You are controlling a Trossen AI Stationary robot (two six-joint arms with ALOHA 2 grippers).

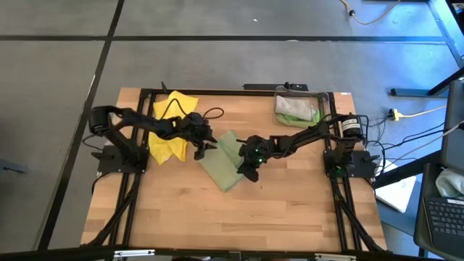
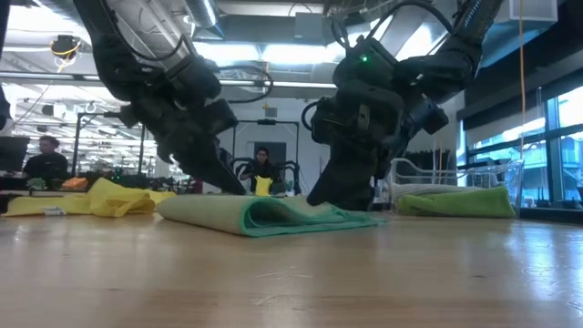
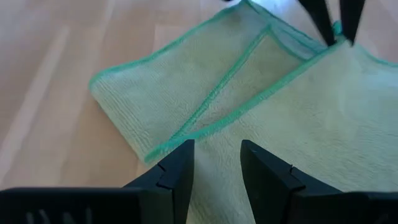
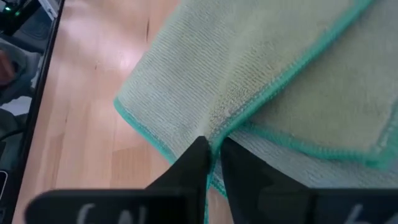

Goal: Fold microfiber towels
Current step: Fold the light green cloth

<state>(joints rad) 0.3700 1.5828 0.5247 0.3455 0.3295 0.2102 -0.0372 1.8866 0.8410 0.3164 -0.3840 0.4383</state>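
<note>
Left gripper (image 3: 214, 165) fingers apart; right gripper (image 4: 213, 158) fingers pinched.

A pale green towel (image 2: 264, 215) lies folded on the wooden table (image 2: 291, 278), its rolled edge with a brighter green hem facing this way. Two dark grippers come down onto it from above. The left gripper (image 2: 221, 182) reaches down to the towel's far side at a slant, and the right gripper (image 2: 342, 196) stands on the towel's right end, a small green light glowing on its body. Off to the left lies a crumpled yellow towel (image 2: 100, 199). To the right, a green towel (image 2: 455, 202) sits folded in a clear bin (image 2: 510, 178). Behind the table, two people (image 2: 261, 169) sit in the room.
</note>
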